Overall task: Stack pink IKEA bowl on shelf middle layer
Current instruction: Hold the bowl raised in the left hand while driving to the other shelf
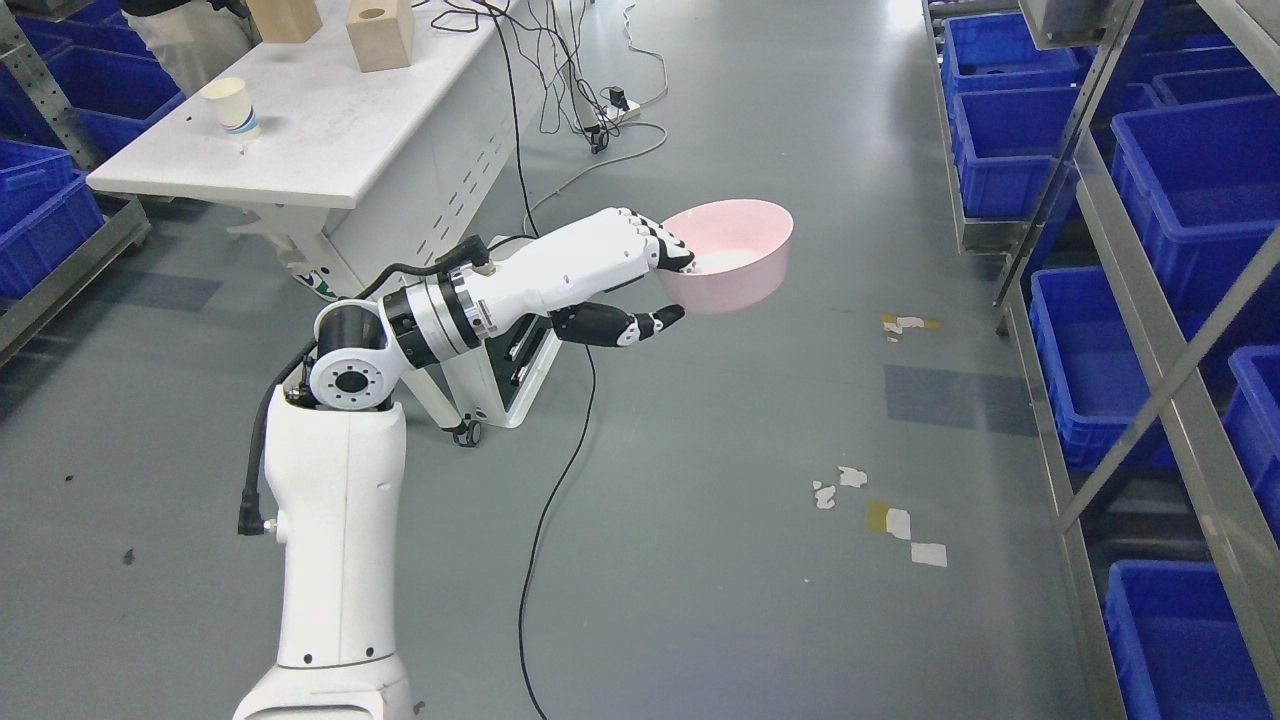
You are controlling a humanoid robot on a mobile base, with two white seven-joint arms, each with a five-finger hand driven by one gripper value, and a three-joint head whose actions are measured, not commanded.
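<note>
- The left hand [640,275] is clamped on the near rim of the pink bowl [735,255]: fingers inside, thumb beneath.
- The bowl hangs in the air over the grey floor [700,480], between the white bench [330,140] and the shelf [1130,300] of blue bins [1190,190].

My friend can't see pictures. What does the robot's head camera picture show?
The robot's left hand holds a pink bowl by its rim, up in the air above a grey floor. Metal shelves with blue bins stand to the right, and a white table with a paper cup stands at the upper left.
</note>
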